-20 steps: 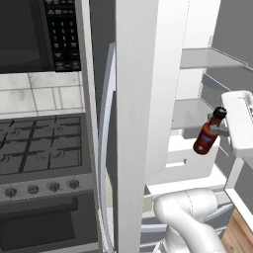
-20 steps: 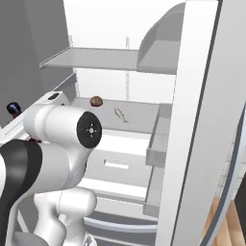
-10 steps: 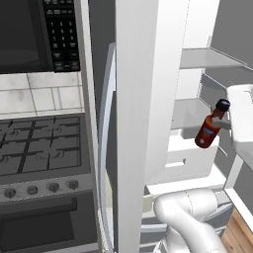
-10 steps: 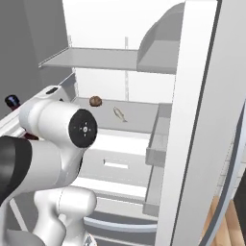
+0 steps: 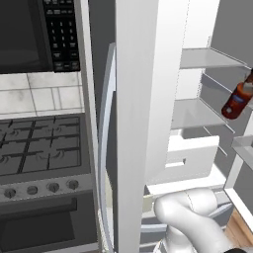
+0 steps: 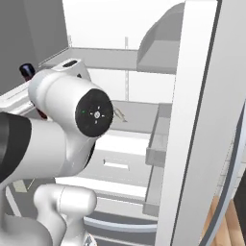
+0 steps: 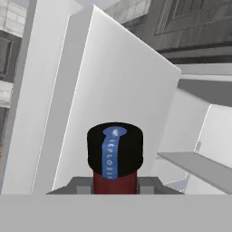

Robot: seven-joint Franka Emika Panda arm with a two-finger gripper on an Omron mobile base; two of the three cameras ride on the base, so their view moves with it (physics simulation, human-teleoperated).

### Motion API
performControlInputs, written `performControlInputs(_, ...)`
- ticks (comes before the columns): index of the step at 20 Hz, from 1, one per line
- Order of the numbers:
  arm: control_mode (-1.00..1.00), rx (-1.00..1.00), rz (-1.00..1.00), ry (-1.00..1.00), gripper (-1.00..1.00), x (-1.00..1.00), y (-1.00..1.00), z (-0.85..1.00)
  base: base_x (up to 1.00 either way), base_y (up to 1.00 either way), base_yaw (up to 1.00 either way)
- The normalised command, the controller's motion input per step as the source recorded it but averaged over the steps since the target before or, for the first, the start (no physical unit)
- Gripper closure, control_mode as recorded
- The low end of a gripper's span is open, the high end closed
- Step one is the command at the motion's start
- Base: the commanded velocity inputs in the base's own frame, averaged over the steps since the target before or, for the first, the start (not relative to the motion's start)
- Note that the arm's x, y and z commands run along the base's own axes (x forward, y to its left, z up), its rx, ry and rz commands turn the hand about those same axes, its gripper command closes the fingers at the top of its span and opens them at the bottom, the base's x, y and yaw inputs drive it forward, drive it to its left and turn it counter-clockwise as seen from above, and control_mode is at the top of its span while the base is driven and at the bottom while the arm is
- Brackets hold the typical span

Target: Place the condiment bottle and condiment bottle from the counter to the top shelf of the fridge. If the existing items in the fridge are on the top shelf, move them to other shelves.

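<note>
One condiment bottle [image 5: 237, 100] — hand-held.

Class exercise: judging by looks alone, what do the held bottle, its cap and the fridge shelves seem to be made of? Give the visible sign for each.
Condiment bottle: probably glossy glass or plastic; dark red body with a soft highlight.
Cap: apparently matte black plastic, crossed by a blue printed strip.
Fridge shelves: thin flat grey panels, possibly frosted glass or plastic; the rendering leaves it open.

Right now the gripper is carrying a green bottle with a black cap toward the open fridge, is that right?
Not quite. The bottle is red, not green. The hand view shows its dark red neck under the black cap with a blue strip, and the left base view shows its red body in front of the open fridge's shelves. The rest stands.
</note>
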Motion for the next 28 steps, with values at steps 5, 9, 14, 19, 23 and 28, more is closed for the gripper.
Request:
performControlInputs(5, -1.0, 0.04, -0.18, -0.04, 1.0, 0.22, -0.34, 0.34, 0.0, 0.0, 0.0)
performControlInputs(9, -1.0, 0.08, -0.23, 0.0, 1.0, 0.61, 0.0, 0.05, 0.0, 0.0, 0.0)
performControlInputs(14, -1.0, 0.11, -0.14, 0.02, 1.0, 0.81, -0.01, 0.02, 0.0, 0.0, 0.0)
performControlInputs(19, -1.0, 0.02, -0.05, 0.03, 1.0, 0.87, 0.0, 0.0, 0.0, 0.0, 0.0)
performControlInputs(23, -1.0, 0.0, -0.08, 0.0, 1.0, 0.94, 0.0, 0.03, 0.0, 0.0, 0.0)
performControlInputs(28, -1.0, 0.0, -0.08, 0.04, 1.0, 0.84, 0.0, 0.3, 0.0, 0.0, 0.0)
